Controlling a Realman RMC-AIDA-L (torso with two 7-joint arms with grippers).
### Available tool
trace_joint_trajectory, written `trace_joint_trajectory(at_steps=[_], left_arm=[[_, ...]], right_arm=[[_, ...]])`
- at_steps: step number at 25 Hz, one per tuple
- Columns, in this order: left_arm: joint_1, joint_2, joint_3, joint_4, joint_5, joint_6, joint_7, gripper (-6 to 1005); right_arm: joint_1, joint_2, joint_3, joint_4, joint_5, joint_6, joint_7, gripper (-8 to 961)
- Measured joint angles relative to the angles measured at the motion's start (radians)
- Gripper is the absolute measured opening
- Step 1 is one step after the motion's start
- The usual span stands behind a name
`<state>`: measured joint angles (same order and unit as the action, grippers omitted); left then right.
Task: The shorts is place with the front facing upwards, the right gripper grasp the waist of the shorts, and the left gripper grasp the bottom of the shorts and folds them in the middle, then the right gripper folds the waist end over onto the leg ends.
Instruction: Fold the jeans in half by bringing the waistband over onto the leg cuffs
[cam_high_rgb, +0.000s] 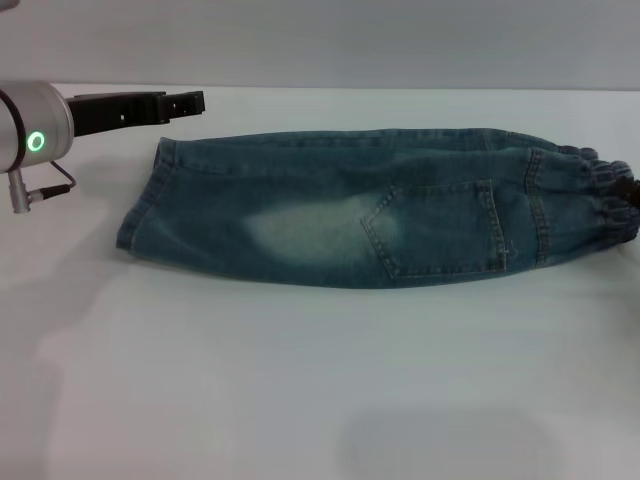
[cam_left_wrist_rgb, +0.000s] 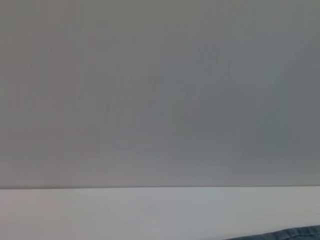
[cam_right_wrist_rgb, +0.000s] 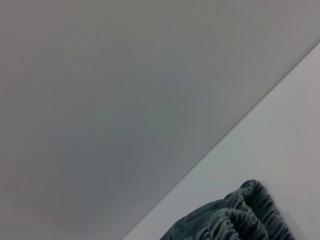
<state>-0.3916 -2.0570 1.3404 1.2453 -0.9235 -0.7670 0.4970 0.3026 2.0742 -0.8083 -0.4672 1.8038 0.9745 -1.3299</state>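
Note:
The shorts (cam_high_rgb: 380, 210) lie folded lengthwise into one long strip across the white table (cam_high_rgb: 300, 380), with a back pocket and a pale faded patch on top. The hemmed bottom of the shorts (cam_high_rgb: 145, 200) points left. The gathered waist (cam_high_rgb: 600, 195) points right and also shows close up in the right wrist view (cam_right_wrist_rgb: 250, 215). My left gripper (cam_high_rgb: 190, 101) hovers at the far left, just behind the leg ends and apart from the cloth. Only dark parts of my right gripper (cam_high_rgb: 632, 190) show, at the right edge against the waistband. A sliver of denim (cam_left_wrist_rgb: 295, 232) shows in the left wrist view.
A plain grey wall (cam_high_rgb: 320, 40) rises behind the table's far edge. Bare white tabletop stretches in front of the shorts to the near edge.

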Motion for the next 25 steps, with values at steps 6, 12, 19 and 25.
trace_joint_trajectory(at_steps=[6,12,19,25], left_arm=[[-0.002,0.0,-0.003,-0.002,0.0,0.0,0.0,834],[-0.004,0.0,-0.005,-0.002,0.0,0.0,0.0,833],[-0.004,0.0,0.0,0.003,-0.004,0.0,0.014,834],[-0.004,0.0,0.0,0.0,-0.004,0.0,0.014,834]], right_arm=[[0.017,-0.001,-0.009,0.003,-0.004,-0.023,0.0,668],[0.046,-0.004,-0.016,0.027,-0.029,-0.042,0.01,668],[0.049,-0.005,-0.015,0.025,-0.066,-0.073,0.097,615],[0.047,-0.007,-0.015,0.019,-0.08,-0.079,0.105,374]])
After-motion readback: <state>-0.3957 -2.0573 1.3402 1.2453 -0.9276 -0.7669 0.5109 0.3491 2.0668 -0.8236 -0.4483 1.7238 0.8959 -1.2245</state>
